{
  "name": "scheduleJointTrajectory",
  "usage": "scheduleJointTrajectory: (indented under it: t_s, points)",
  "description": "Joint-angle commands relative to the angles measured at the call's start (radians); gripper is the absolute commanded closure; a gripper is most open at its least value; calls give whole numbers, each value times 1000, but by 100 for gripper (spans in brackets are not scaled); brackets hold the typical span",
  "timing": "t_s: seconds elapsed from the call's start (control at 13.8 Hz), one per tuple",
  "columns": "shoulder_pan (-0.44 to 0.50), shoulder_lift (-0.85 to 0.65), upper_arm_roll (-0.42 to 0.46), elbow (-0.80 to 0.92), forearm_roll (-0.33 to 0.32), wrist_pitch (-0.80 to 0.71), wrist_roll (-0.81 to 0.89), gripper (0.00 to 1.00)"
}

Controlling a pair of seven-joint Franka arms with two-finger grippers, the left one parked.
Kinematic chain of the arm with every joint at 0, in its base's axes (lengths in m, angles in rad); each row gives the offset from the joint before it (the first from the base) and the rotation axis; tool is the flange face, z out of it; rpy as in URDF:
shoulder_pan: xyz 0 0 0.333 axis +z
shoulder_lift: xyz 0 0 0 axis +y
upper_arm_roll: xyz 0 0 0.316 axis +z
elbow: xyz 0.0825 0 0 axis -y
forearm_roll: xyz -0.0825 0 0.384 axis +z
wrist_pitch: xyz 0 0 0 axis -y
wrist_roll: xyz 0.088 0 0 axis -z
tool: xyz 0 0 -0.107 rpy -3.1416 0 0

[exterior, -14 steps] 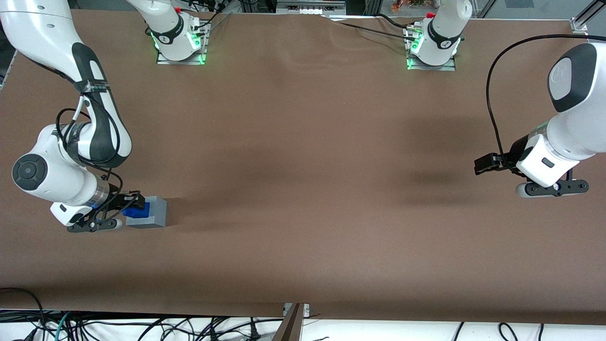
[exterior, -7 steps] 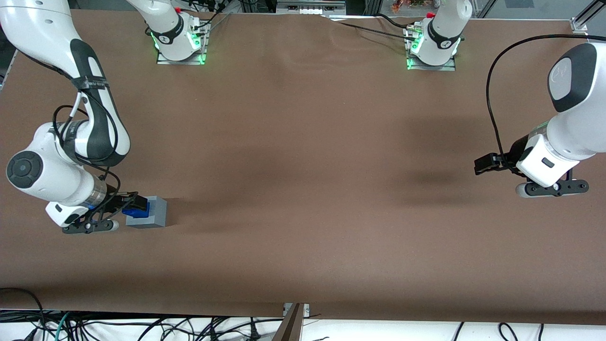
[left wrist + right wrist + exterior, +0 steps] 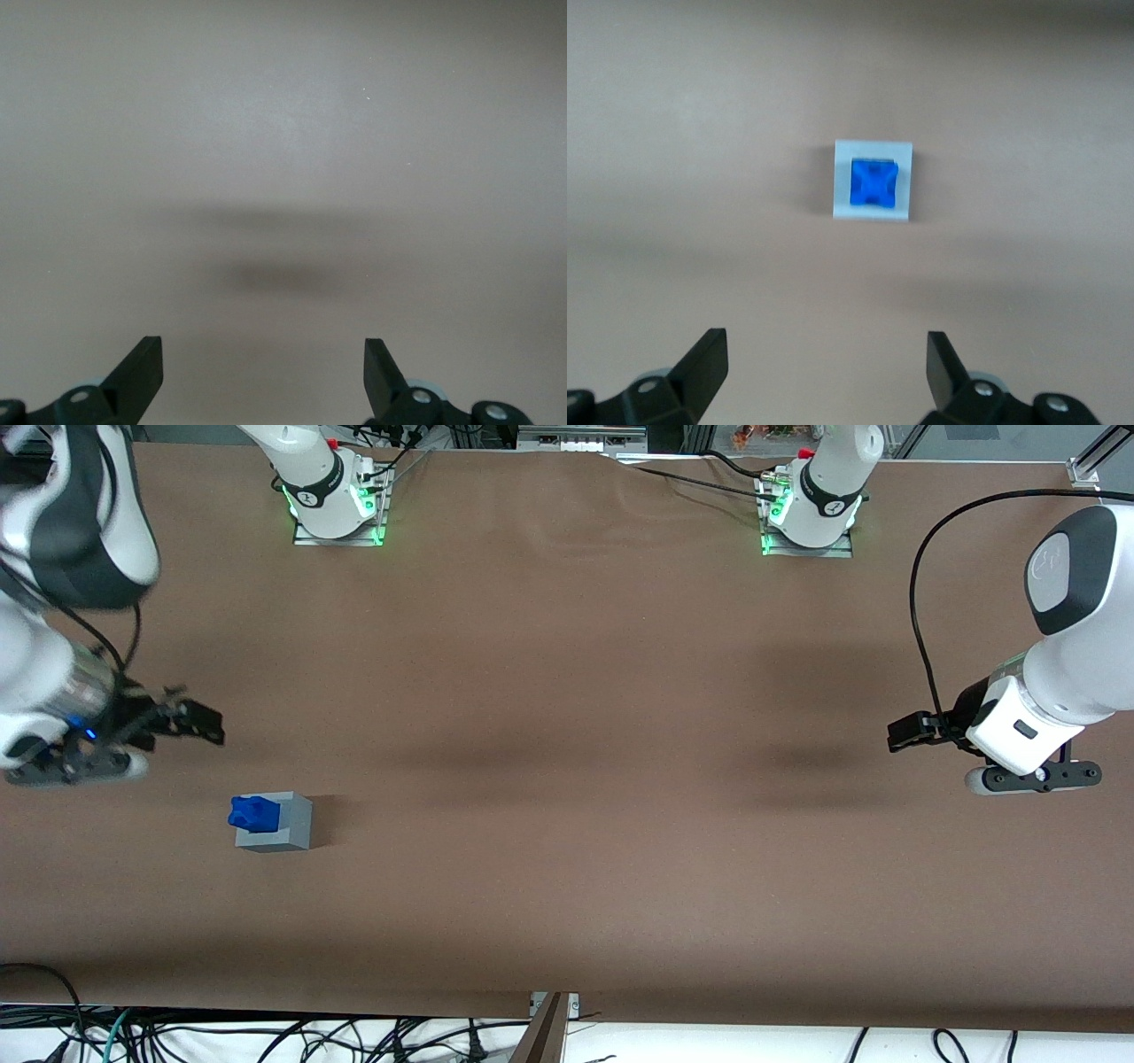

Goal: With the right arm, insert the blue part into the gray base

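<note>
My gripper (image 3: 819,372) hangs high above the table (image 3: 576,779), fingers spread wide, empty (blue part (image 3: 873,181) sits in the gray base (image 3: 842,181), sticking up a bit)

The gripper (image 3: 190,722) has let go and risen clear of the blue part (image 3: 253,813).

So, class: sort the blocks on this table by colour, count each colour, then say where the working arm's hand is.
Blue: 1, the blue part, in the gray base.
Gray: 1, the gray base.
Total: 2.
The hand is open, above the table, away from both.
</note>
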Motion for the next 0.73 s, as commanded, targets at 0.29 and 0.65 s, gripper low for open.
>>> scheduleJointTrajectory:
  t_s: [0.29, 0.65]
  points:
    - [-6, -68, -4, 17, 67, -88, 6, 1]
    - [-6, -78, -4, 44, 58, -184, -3, 1]
